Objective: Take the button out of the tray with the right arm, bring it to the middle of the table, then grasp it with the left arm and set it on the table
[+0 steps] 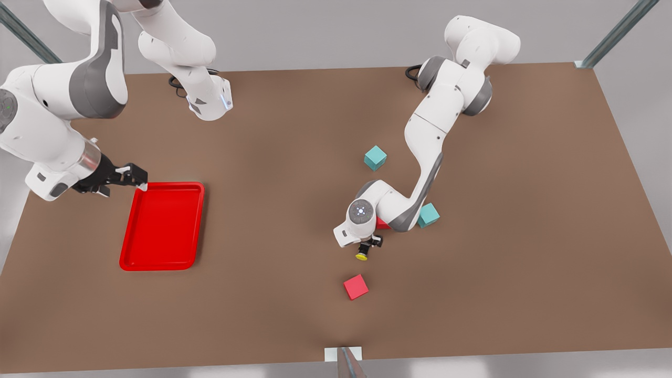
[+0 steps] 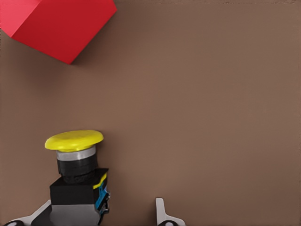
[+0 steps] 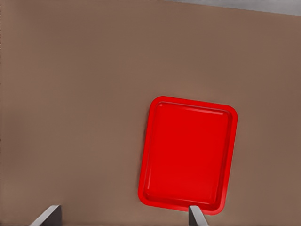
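The left gripper (image 1: 366, 245) is low over the middle of the table (image 1: 294, 173). Its fingers (image 2: 162, 214) are spread apart. The button (image 1: 362, 253) sits between them, near one finger, and there is a wide gap to the other finger. I cannot tell if that near finger touches the button. The button is right down at the brown top, and I cannot tell if it rests there. Its round yellow cap points away from the hand and its dark boxy body is nearest the hand.

A red cube (image 1: 356, 286) lies on the table near the button, toward the front edge. Another small red bit peeks out from under the left arm (image 1: 430, 136). A teal cube (image 1: 375, 158) sits on the table beside that arm, and a second teal cube (image 1: 429, 215) sits close to the arm's elbow.

The right gripper (image 1: 137, 177) hangs above the far corner of the tray (image 1: 163, 226), on the front view's left. Its two fingers (image 3: 196, 217) are wide apart and hold nothing. The right arm (image 1: 47, 121) waits there. The tray is bright red, lies flat on the table, and has nothing in it.
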Tool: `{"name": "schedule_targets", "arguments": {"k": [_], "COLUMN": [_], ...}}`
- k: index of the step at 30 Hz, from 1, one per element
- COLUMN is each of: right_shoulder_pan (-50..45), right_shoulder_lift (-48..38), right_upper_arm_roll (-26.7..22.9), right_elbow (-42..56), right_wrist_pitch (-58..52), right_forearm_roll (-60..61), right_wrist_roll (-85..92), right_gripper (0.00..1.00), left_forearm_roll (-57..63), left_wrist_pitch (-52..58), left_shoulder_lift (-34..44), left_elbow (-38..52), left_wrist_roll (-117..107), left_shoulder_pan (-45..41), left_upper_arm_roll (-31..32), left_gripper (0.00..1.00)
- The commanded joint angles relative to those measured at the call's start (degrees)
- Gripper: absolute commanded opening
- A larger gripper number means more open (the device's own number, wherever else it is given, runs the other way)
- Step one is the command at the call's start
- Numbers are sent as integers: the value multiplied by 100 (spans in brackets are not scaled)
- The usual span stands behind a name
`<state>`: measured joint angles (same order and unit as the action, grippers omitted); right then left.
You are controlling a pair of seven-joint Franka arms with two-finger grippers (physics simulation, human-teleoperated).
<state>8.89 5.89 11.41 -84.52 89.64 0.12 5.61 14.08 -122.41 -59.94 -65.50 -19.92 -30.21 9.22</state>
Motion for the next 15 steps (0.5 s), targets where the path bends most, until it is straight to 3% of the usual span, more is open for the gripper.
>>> {"name": "schedule_targets", "arguments": {"k": [1, 10, 13, 15], "right_shoulder_pan": [78, 535, 754, 799], "right_shoulder_lift": [-9, 246, 193, 175], "right_upper_arm_roll": [28, -51, -51, 2], "right_elbow": [5, -21, 5, 5], "right_wrist_pitch": [44, 10, -307, -281], "right_forearm_roll": [5, -258, -302, -302], "right_wrist_roll": [819, 819, 810, 818], "right_gripper": [100, 100, 100, 100], "left_forearm_roll": [25, 121, 112, 112], "left_wrist_pitch": [-55, -55, -11, 16], "left_shoulder_lift": [35, 8, 26, 43], "left_elbow": [29, 47, 55, 55], "left_wrist_roll": [-21, 84, 84, 49], "left_shoulder_pan": [-2, 24, 24, 15], "left_upper_arm_roll": [1, -8, 1, 1], "left_gripper": [100, 100, 63, 47]}}
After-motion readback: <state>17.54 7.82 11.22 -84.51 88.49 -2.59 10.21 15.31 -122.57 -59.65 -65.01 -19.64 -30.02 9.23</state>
